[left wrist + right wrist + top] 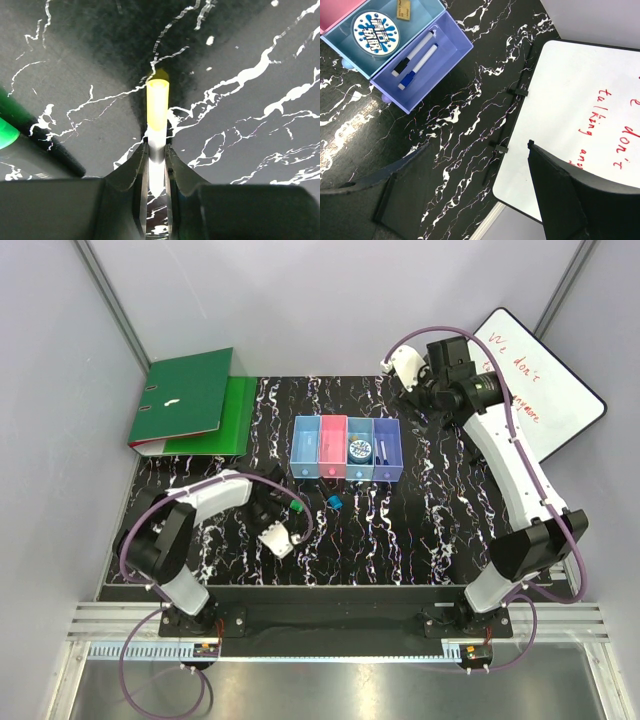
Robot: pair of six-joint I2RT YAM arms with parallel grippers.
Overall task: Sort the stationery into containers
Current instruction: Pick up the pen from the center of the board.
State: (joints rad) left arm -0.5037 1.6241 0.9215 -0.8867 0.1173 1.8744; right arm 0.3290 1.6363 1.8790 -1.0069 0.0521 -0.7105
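My left gripper (156,147) is shut on a thin white marker with a yellow cap (157,112), which points forward just above the black marbled table. From above, the left gripper (270,508) sits left of a small green piece (297,508) and a small blue piece (334,502). The four joined bins (305,450) stand mid-table. The blue bin holds the round tape roll (376,30) and the purple bin (451,47) holds two markers (420,55). My right gripper (479,150) is open and empty, high over the table's right edge by the whiteboard (580,100).
Green ring binders (190,400) lie at the back left. The whiteboard with red writing (545,390) leans at the back right. A green item (5,132) and a dark bar (50,145) lie just right of the left gripper.
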